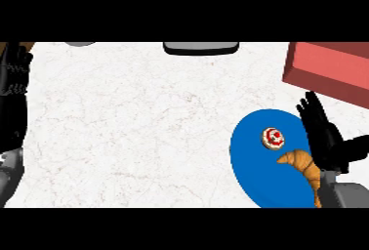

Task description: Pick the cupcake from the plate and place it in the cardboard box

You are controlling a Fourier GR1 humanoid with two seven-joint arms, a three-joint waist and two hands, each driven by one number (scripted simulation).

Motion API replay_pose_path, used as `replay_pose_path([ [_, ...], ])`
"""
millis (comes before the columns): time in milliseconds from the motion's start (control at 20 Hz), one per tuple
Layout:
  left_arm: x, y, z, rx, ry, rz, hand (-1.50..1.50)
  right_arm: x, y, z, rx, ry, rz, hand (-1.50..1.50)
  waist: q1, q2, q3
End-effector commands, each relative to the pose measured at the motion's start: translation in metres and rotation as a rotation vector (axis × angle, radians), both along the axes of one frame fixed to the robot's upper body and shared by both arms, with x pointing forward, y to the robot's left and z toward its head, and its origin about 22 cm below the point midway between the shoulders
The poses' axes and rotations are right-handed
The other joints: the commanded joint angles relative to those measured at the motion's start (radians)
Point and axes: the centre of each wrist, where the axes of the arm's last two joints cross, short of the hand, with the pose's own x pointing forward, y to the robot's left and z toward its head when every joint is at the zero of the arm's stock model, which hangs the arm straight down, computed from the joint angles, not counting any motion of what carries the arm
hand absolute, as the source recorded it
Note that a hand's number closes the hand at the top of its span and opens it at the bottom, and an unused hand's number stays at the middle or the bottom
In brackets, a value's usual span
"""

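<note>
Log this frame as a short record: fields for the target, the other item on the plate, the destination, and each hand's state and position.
target: cupcake, on the blue plate, not held
other item on plate: croissant, near the plate's right edge, partly behind the right forearm
destination: red box, upper right corner of the counter, beyond the plate
right hand: open, fingers straight, over the plate's right edge, just right of the cupcake
left hand: at the view's left edge, resting, fingers open
</note>
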Motion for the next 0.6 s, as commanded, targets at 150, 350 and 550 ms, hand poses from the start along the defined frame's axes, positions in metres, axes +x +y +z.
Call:
replay_pose_path([
  [150, -0.016, -0.004, -0.079, -0.177, 0.356, 0.123, 0.0, 0.026, -0.008, 0.077, -0.177, -0.251, 0.245, 1.5, -0.003, 0.002, -0.03],
  [350, -0.033, -0.006, -0.111, -0.287, 0.547, 0.14, 0.0, 0.02, -0.06, 0.116, -0.844, -0.253, 0.243, 1.5, -0.015, 0.01, -0.042],
  [550, -0.039, -0.026, -0.137, -0.337, 0.62, 0.145, 0.0, 0.0, -0.069, 0.083, -0.658, -0.324, 0.127, -1.5, -0.015, -0.001, -0.027],
])
